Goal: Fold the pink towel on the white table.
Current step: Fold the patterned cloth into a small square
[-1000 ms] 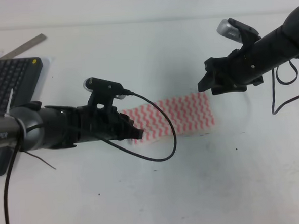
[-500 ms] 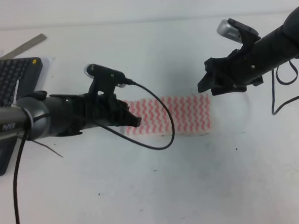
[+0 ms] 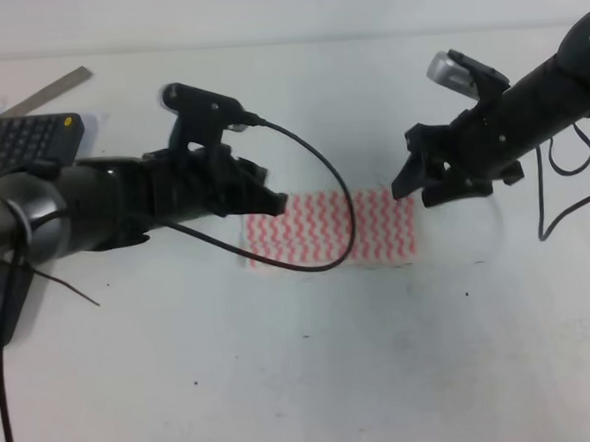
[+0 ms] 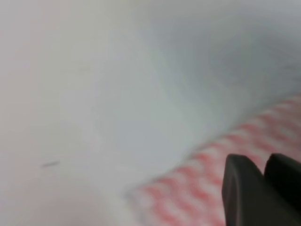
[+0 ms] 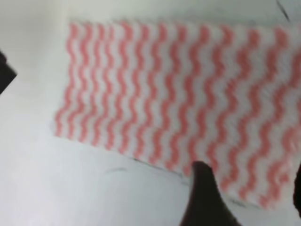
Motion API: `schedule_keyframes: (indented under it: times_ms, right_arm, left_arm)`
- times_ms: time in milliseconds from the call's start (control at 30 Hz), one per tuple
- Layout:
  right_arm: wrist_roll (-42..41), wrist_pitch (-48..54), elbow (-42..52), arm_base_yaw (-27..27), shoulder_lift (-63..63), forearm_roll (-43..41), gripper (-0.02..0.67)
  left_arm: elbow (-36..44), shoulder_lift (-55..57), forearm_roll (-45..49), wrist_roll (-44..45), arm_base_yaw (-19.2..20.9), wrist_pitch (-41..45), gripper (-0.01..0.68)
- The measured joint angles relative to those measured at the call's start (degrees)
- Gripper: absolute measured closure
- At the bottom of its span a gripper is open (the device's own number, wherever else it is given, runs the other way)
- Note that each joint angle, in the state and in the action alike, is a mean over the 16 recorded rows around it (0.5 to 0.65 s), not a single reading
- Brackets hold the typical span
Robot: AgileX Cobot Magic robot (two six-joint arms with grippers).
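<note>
You see the white tabletop (image 3: pixel 315 380) | pink towel (image 3: pixel 375 226) lies flat mid-tabletop — a folded rectangle | keyboard (image 3: pixel 11 158) at left edge | left hand (image 3: pixel 263 188) over the towel's left end, fingers together | right hand (image 3: pixel 413 179) above its right corner — fingers apart, holding nothing

bright, even overhead light washes the white table (image 3: pixel 385 376), with only faint soft shadows. the left wrist view is badly smeared; the pink towel (image 5: pixel 178 94) looks softly blurred up close.
</note>
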Motion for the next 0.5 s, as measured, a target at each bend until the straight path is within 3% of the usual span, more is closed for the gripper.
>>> schedule_keyframes:
  times_ms: [300,500]
  right_arm:
    - [9.2,0.5,0.0,3.3,0.0,-6.7,0.279]
    - [14.0,-0.8,0.0,5.5,0.0,-10.7,0.278]
  left_arm:
    - [0.0,2.3,-0.5,-1.7,0.0,6.3,0.586]
    - [0.0,4.2,-0.6,-2.2,0.0,5.6,0.586]
